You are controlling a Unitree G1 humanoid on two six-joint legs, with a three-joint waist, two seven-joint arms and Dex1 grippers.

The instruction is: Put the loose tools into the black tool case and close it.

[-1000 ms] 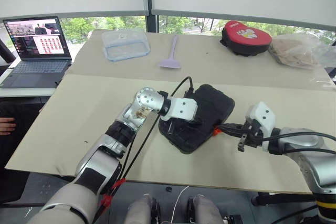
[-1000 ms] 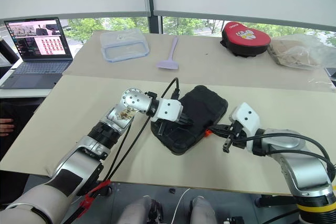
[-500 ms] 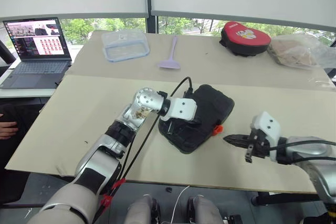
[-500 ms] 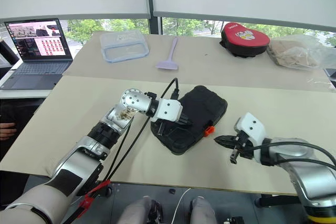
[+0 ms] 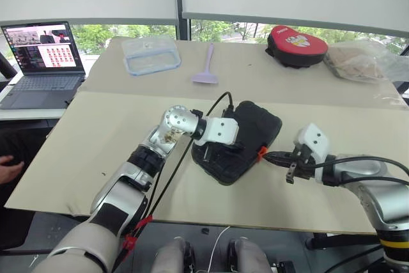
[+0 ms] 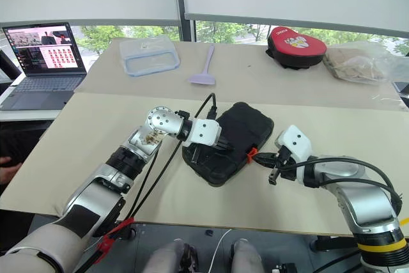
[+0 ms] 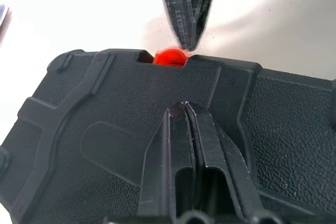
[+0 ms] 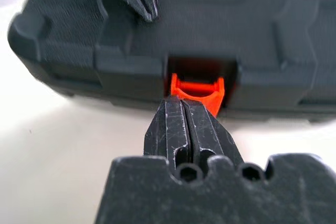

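We note the black tool case (image 5: 239,140) lying shut on the near tabletop (image 5: 96,139), roughly in the middle, flat on its back. Its long axis runs diagonally, from near-left to far-right. The orange latch (image 5: 261,152) sits on the case's right-hand long edge and faces right, toward the right tool (image 5: 268,155).

Left tool (image 5: 208,151): fingers pressed together, holding nothing, resting on top of the lid and pointing right across it. In the left wrist view the two black fingers (image 7: 184,129) lie flat on the textured lid, aimed at the latch notch.

Right tool: fingers closed together, empty, tip right at the latch; the right wrist view shows the fingers (image 8: 184,129) meeting the orange tab (image 8: 197,88) at the notch.

No brand marking on the case can be read. The red-and-black pouch (image 5: 296,43) at far right carries a pale emblem, too small to read. Laptop (image 5: 39,62) far left; its screen text is not legible. A clear lidded box (image 5: 152,54) and a lilac spatula (image 5: 207,66) lie on the far tabletop.
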